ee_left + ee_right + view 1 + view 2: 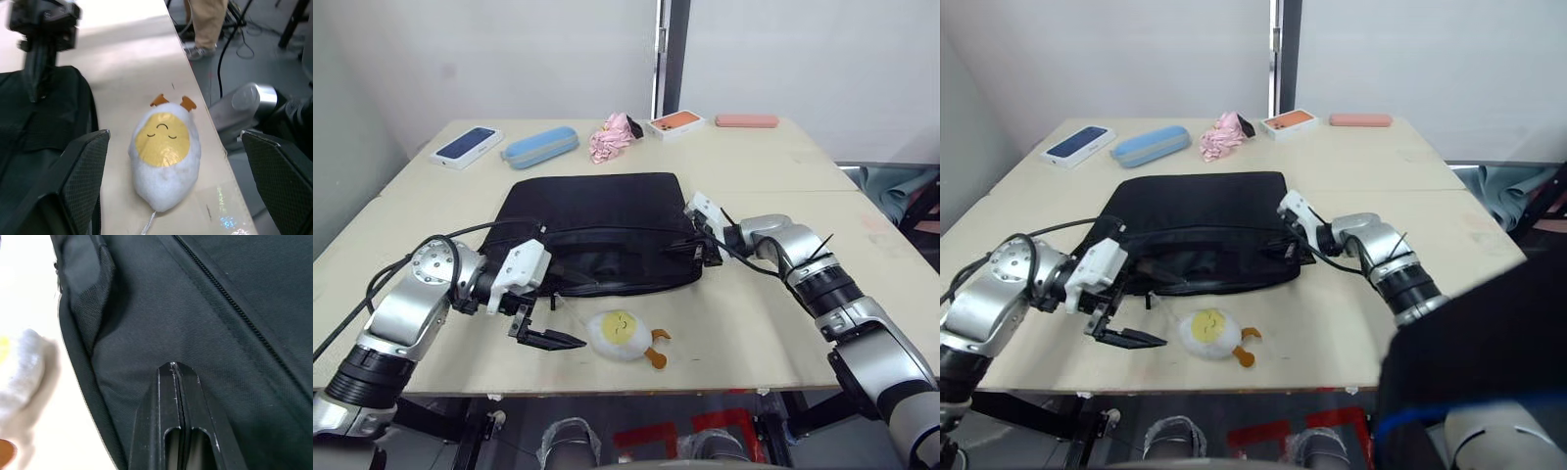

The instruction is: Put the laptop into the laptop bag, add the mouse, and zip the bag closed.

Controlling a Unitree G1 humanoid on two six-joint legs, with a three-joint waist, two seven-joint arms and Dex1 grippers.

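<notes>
Here, from the head cameras, I see the laptop bag (597,230) lying flat in the middle of the bench (773,323), its near edge gaping a little. My left gripper (546,338) hangs low over the bench just in front of the bag's near left corner, jaws spread wide and holding nothing, pointing toward the plush charm (619,334), which lies on the bench just in front of the bag. My right gripper (700,250) rests against the bag's near right corner. Along the far side of the bench sit a white box with a dark blue top (468,146), a light-blue oblong case (540,146), a crumpled pink cloth (612,138), a box with an orange top (676,122) and a flat pink case (746,120). In the left wrist view, the two black fingers (73,186) stand far apart with the charm lying between and beyond them near the bench's edge; the bag's black fabric is just beside the charm, and a person's legs (205,24) stand on the floor past the bench. In the right wrist view, my fingers (164,416) are pressed flat together with no gap, the tips touching the bag's fabric below its zipper line (234,303); I cannot tell whether anything is pinched between them.
</notes>
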